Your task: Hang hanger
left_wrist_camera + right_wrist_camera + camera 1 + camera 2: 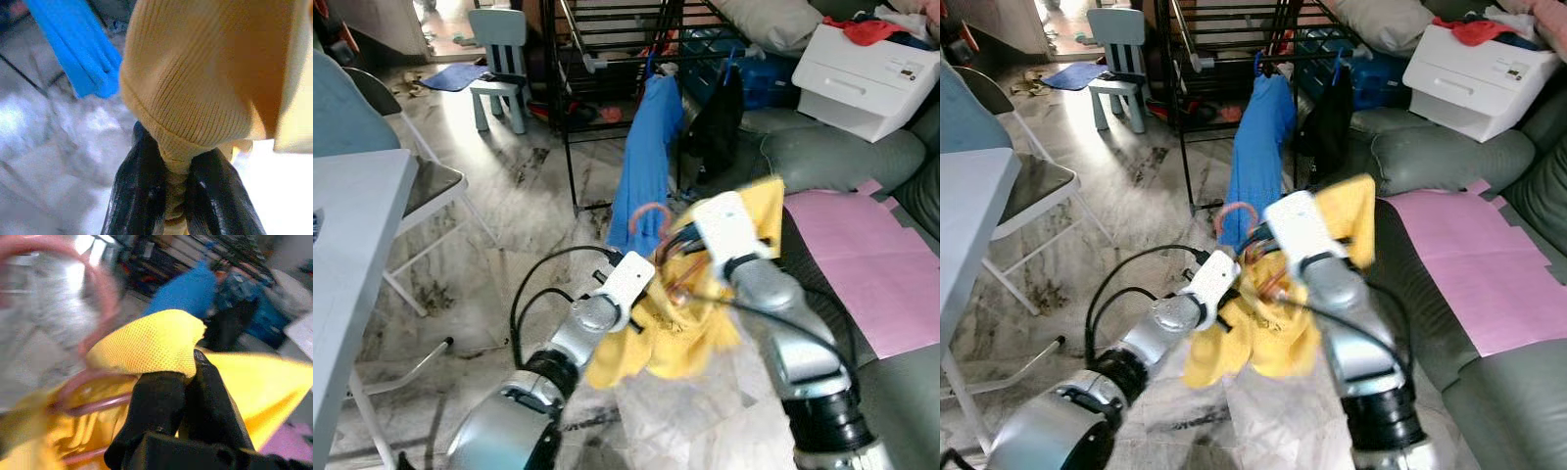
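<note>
The left hand (168, 196) is clamped on a bunched fold of the yellow garment (690, 333), its two black fingers (134, 196) pinching the ribbed cloth between them. The right hand (188, 396) also grips this garment: its two fingers (156, 406) are pressed together with a tuft of yellow mesh caught at their tips. Both hands are held out in front of the robot, close to one another, and the one yellow garment hangs between and below them.

The pink hanger (649, 217) is threaded into the garment; its curved hook rises just above the cloth, between the two white wrist housings, and its thin bar shows beside the right hand's fingers in the right wrist view.

Beyond the hands stands one black drying rack (1224, 39). Two garments hang from it side by side: one long blue garment (646, 162) and one dark garment (717, 127) next to it.

To the robot's right lies a grey sofa (832, 157) with one pink sheet (862, 255) spread on its seat and one white box (867, 73) resting on its arm, red cloth on top. To the left are one white desk (347, 245), one folding chair (421, 186) beside it, and one small pale blue chair (499, 64) further back on the marble floor (519, 215).
</note>
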Controlling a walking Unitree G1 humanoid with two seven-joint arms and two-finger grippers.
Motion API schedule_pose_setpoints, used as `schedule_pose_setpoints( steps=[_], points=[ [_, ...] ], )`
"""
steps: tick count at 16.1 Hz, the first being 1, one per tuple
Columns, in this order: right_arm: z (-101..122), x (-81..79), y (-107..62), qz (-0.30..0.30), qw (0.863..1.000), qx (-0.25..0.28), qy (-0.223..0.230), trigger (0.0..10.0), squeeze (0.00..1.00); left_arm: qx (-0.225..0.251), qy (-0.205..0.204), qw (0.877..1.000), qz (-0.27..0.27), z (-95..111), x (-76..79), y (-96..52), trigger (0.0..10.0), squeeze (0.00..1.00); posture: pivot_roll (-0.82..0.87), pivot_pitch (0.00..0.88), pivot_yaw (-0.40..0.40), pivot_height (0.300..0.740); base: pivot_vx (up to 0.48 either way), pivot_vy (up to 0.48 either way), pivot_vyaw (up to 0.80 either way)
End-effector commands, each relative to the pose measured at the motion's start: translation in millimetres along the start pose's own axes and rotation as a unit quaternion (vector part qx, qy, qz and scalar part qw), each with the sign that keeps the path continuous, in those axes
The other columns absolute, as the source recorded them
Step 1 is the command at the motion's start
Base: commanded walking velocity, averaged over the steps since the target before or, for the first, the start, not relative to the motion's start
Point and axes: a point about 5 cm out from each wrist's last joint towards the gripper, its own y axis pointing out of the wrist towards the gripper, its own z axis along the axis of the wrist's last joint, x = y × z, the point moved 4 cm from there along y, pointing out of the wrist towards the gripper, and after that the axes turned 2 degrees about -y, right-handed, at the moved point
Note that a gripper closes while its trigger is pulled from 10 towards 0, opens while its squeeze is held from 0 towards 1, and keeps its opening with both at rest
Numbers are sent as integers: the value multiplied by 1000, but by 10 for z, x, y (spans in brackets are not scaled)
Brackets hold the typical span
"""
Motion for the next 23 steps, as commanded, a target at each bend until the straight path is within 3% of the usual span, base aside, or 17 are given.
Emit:
schedule_pose_setpoints(
  steps=[1,4,5,6,8,10,12,13,14,15,16,17,19,20,23],
  points=[
    [-9,-42,-44,18,1000,-3,-5,0,0,23,-18,999,19,203,-87,14,0,0,-52,0,-23,740,0,0,0],
    [-231,-167,-226,72,996,-37,-29,0,0,15,-78,994,74,221,-316,-9,0,0,-49,0,-25,740,0,0,0],
    [-285,-178,-270,79,995,-46,-32,0,0,15,-83,993,82,224,-354,-16,0,0,-49,0,-25,740,0,0,0],
    [-491,-194,-416,95,991,-77,-48,0,0,17,-84,991,98,240,-445,-36,0,0,-47,0,-26,740,0,0,0],
    [-710,-234,-580,113,986,-111,-46,0,0,18,-86,991,105,244,-495,-48,0,0,-47,0,-27,740,0,0,0],
    [-1018,-298,-802,142,974,-158,-80,0,0,20,-83,990,110,263,-522,-52,0,0,-51,0,-24,740,0,0,0],
    [-1101,-299,-857,149,969,-170,-98,10000,0,28,-63,992,106,308,-512,-48,0,0,-52,0,-21,740,0,0,0],
    [-1131,-261,-858,141,969,-174,-108,10000,0,33,-54,993,102,331,-503,-47,0,0,-50,0,-21,740,0,0,0],
    [-1141,-205,-854,132,969,-174,-113,10000,78,41,-37,994,99,359,-502,-49,0,0,-48,0,-21,740,0,0,0],
    [-1123,-193,-869,137,971,-173,-96,10000,1000,46,-27,994,99,371,-510,-55,0,0,-46,0,-22,740,0,0,0],
    [-1115,-172,-877,137,970,-172,-101,10000,1000,46,-26,994,98,368,-512,-57,0,0,-45,0,-23,740,0,0,0],
    [-1149,-81,-883,126,967,-176,-137,10000,1000,48,-14,994,94,363,-509,-60,0,0,-44,0,-24,740,0,0,0],
    [-1237,283,-881,62,950,-182,-246,10000,1000,54,26,995,79,366,-480,-63,0,0,-45,0,-27,740,0,0,0],
    [-1156,661,-867,-35,949,-166,-264,10000,1000,58,60,994,65,367,-444,-63,0,0,-47,0,-27,740,0,0,0],
    [-1088,927,-911,-91,949,-156,-258,10000,1000,63,101,992,43,359,-366,-59,0,0,-51,0,-27,740,0,0,0]
  ],
)
